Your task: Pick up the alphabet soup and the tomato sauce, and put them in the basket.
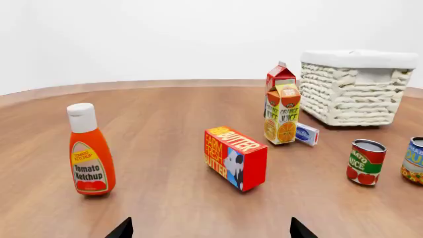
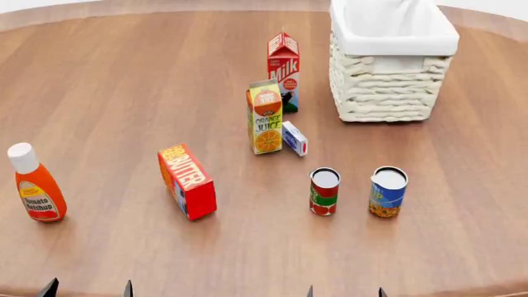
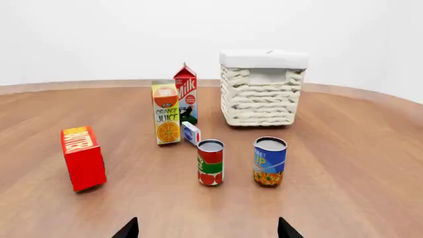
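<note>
Left gripper (image 1: 211, 229) parted | right gripper (image 3: 207, 228) parted | ketchup bottle (image 1: 91, 151) absent from right wrist view

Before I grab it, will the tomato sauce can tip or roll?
The tomato sauce stands upright on its flat base, so it probably won't roll unless knocked over. Its smooth rigid wall looks stiff but possibly slippery. The alphabet soup stands apart, leaving room.

Head view steeply down; wrist views low, level (shared basket (image 2: 387, 93)).
</note>
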Motion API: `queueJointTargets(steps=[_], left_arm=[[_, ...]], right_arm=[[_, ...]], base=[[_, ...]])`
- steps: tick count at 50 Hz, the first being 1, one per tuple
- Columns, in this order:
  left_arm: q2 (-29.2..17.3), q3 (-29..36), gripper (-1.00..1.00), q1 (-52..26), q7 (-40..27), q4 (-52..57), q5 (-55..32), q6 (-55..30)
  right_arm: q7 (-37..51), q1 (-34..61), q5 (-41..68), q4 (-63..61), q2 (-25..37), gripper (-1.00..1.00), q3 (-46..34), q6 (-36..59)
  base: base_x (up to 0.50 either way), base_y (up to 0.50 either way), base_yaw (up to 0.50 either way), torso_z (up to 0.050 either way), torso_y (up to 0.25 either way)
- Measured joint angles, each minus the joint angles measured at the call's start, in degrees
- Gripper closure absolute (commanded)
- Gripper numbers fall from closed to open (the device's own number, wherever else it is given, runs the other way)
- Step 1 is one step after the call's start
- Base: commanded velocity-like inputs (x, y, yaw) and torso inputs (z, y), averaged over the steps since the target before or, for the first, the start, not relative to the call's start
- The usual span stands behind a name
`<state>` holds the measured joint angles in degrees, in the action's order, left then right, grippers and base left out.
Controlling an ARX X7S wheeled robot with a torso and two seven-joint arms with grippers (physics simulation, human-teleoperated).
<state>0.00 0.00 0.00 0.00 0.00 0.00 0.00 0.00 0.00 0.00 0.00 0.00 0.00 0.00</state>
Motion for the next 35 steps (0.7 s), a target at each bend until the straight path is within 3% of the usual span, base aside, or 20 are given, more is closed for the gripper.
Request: queueJointTargets(steps=[16, 28, 35], left_arm=[[-1.9, 1.6, -1.0, 0.0, -2.3, 2.9, -0.9, -1.2], [-4.7, 2.3, -1.0, -1.4, -4.0, 23.7, -0.4, -10.3], [-6.3, 2.0, -1.0, -1.5, -4.5, 35.7, -0.5, -13.5]], right_arm=[[2.3, 0.7, 0.7, -1.3, 1.7, -1.0, -2.1, 0.9], [4.6, 3.8, -0.9, -21.2, 3.8, -1.0, -3.6, 12.0], [5.5, 3.9, -1.7, -32.4, 5.1, -1.0, -4.2, 16.3]], base=[[0.0, 0.0, 0.0, 0.0, 0.0], [0.0, 0.0, 0.0, 0.001, 0.0], [0.0, 0.0, 0.0, 0.05, 0.059]])
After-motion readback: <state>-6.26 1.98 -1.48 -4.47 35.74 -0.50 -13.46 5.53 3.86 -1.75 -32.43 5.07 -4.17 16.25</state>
